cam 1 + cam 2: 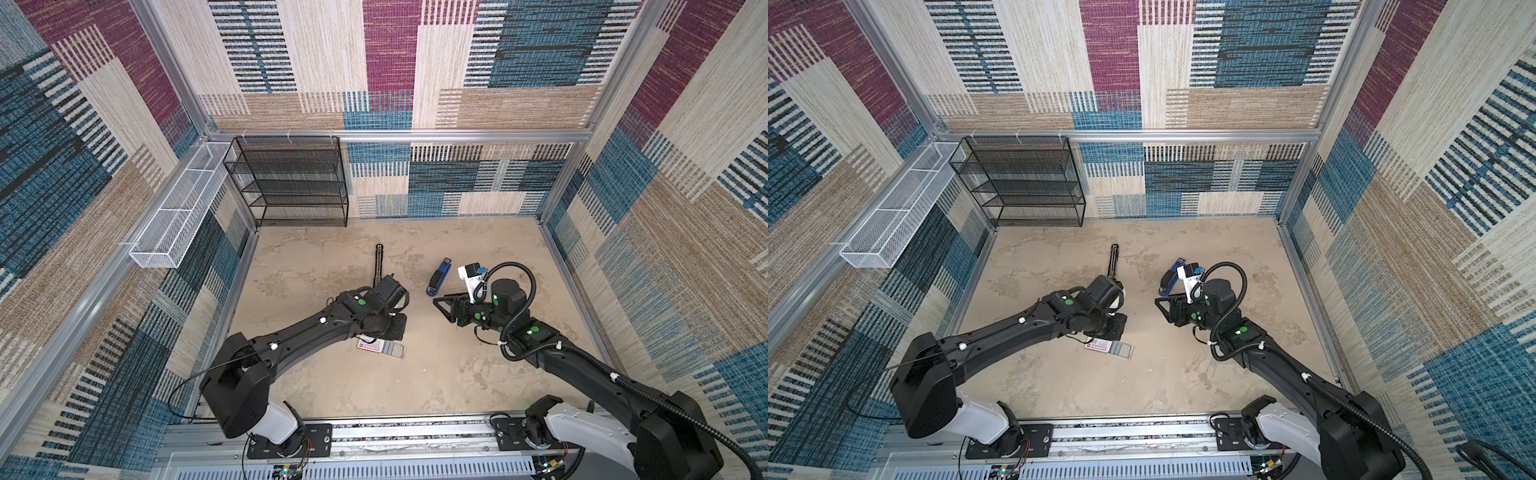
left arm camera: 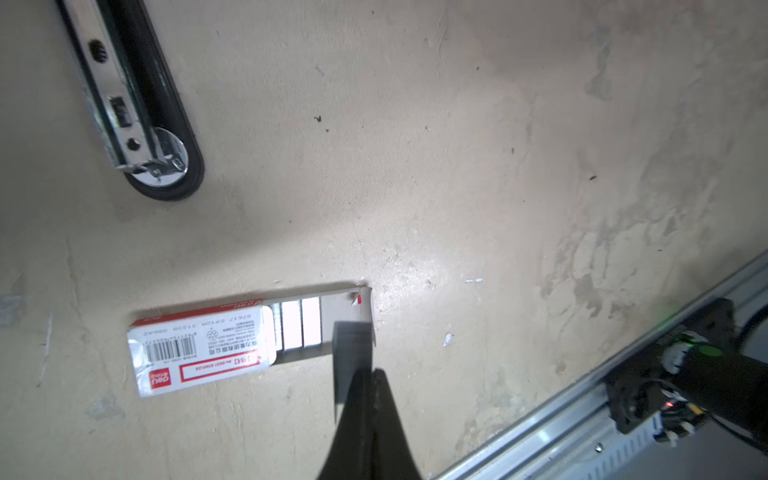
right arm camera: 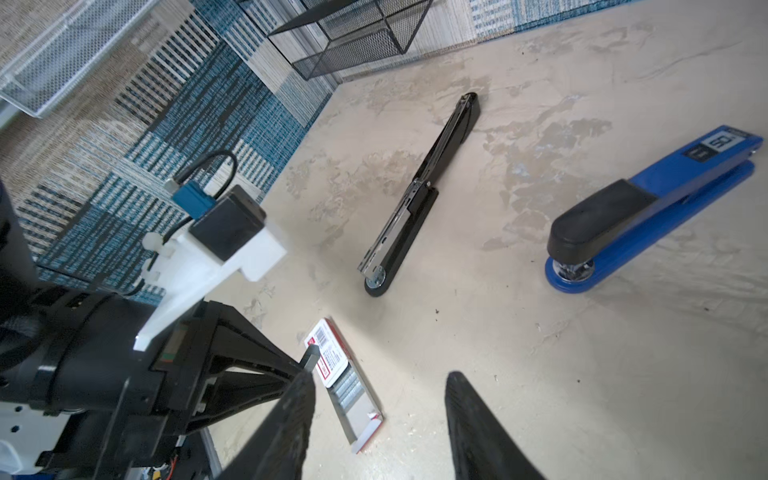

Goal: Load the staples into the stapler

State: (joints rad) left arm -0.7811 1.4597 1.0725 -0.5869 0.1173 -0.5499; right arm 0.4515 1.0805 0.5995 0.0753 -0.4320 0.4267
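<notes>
On the beige bench (image 1: pixel 415 386), near 7 o'clock of its middle in both top views, lies the white-and-red barcoded card box (image 2: pixel 199 353). Its inner tray (image 2: pixel 345 307) is slid partway out, and rows of grey metal staples (image 2: pixel 291 322) lie in it. The left pincer (image 2: pixel 368 374) is pressed together over the tray's open end, pinching one grey staple strip (image 2: pixel 351 349). The right pincer (image 3: pixel 379 376) hangs spread. A black stapler opened flat (image 3: pixel 415 199) lies at 11 o'clock, a blue stapler (image 3: pixel 652 208) at 1 o'clock.
</notes>
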